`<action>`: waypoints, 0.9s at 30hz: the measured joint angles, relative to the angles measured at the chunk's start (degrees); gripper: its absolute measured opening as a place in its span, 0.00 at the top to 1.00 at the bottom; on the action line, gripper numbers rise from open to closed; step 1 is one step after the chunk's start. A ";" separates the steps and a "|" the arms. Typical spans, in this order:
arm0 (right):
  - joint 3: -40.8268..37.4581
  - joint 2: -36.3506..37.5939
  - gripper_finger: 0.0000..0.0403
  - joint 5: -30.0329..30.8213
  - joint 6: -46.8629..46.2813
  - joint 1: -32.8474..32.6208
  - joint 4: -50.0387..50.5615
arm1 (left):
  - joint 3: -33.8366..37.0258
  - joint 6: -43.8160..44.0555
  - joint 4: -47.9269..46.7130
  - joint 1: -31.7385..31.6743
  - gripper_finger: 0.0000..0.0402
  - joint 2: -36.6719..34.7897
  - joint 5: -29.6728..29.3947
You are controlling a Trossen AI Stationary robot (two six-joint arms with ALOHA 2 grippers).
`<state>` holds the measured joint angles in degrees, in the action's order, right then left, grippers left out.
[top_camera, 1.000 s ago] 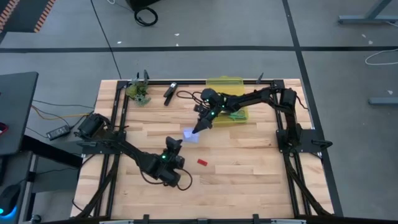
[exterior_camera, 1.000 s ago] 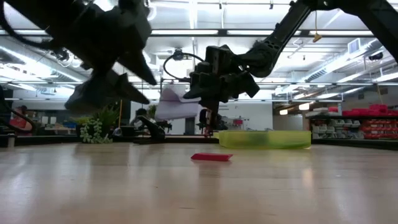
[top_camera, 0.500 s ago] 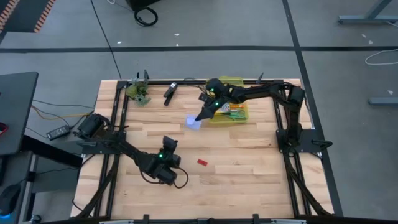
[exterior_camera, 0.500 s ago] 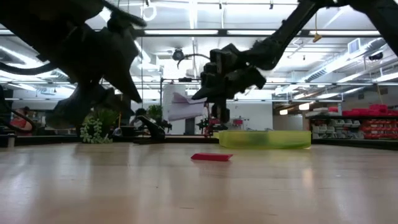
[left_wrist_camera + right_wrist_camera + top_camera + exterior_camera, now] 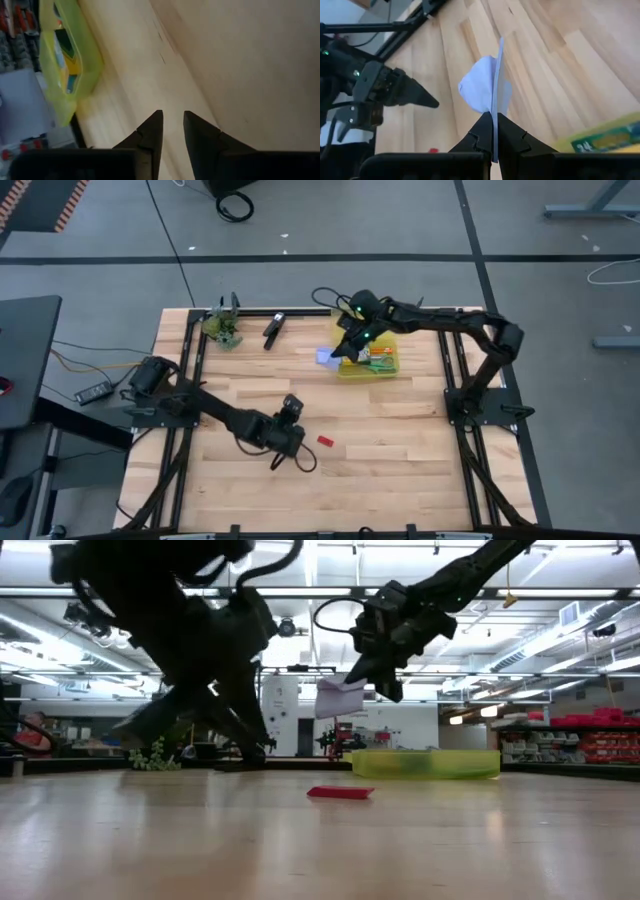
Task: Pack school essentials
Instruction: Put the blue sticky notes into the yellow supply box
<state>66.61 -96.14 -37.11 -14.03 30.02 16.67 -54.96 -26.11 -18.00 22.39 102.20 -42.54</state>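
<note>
**Q:** Where's the light-blue square pad (image 5: 325, 356) going?

**A:** My right gripper (image 5: 493, 131) is pinching it tight by one edge, up in the air. A second ago I was hanging mid-table; now I'm carrying it right up beside the yellow-green tray (image 5: 385, 367), so the drop looks close.

**Q:** And the left?

**A:** My left gripper (image 5: 172, 125) is hovering empty, slightly parted, closing in on the tiny red piece (image 5: 324, 441).

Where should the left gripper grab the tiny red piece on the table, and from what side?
Grip the tiny red piece across its short width, coming straight down from above: it lies flat and thin on bare wood, so a side approach has no edge. The left gripper is nearest; the right gripper holds the light-blue square pad.
</note>
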 joint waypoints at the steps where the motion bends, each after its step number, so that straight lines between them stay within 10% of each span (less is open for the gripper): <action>1: 0.00 0.26 0.95 0.27 0.40 0.24 0.76 | 0.00 -0.11 -0.19 -0.54 0.80 -0.33 0.88; 27: -0.04 2.46 0.95 2.10 12.70 12.35 27.31 | 14.28 -1.61 16.44 -10.48 0.86 -14.34 15.82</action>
<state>66.57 -93.69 -35.00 -1.33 42.36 43.99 -40.68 -27.72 -1.56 11.91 87.86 -26.72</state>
